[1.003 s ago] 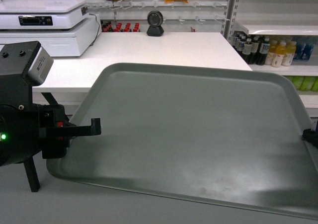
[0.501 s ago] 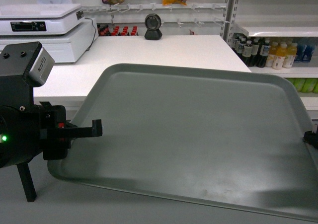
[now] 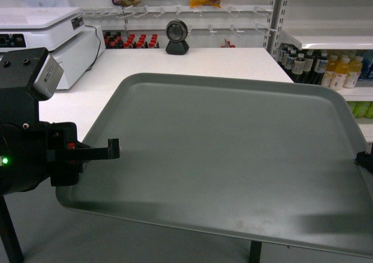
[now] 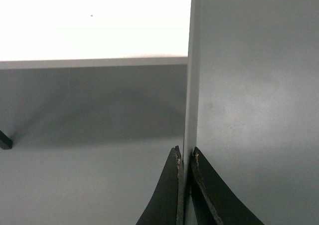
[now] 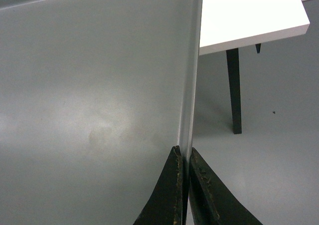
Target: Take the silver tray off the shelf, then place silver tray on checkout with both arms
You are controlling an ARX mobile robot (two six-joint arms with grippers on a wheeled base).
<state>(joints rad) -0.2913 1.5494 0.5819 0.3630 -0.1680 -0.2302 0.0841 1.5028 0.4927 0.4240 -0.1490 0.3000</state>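
Now the silver tray (image 3: 233, 158) hangs in the air just short of the checkout (image 3: 192, 62), each side rim pinched between closed fingers: left gripper (image 4: 185, 157) on one edge, right gripper (image 5: 183, 155) on the other. Thin pinches like these could slip or twist, I'd judge, if the arms drift out of step, and the tray would tip. Ahead, a scale (image 3: 49, 38) stands at the counter's left, and a small black device (image 3: 176, 37), maybe a scanner, at its back. Smaller still, bottles (image 3: 323, 67) line the right-hand rack.

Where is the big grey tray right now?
The tray is in the air, mid head view, held at its side rims by the left gripper and right gripper, before the white counter.
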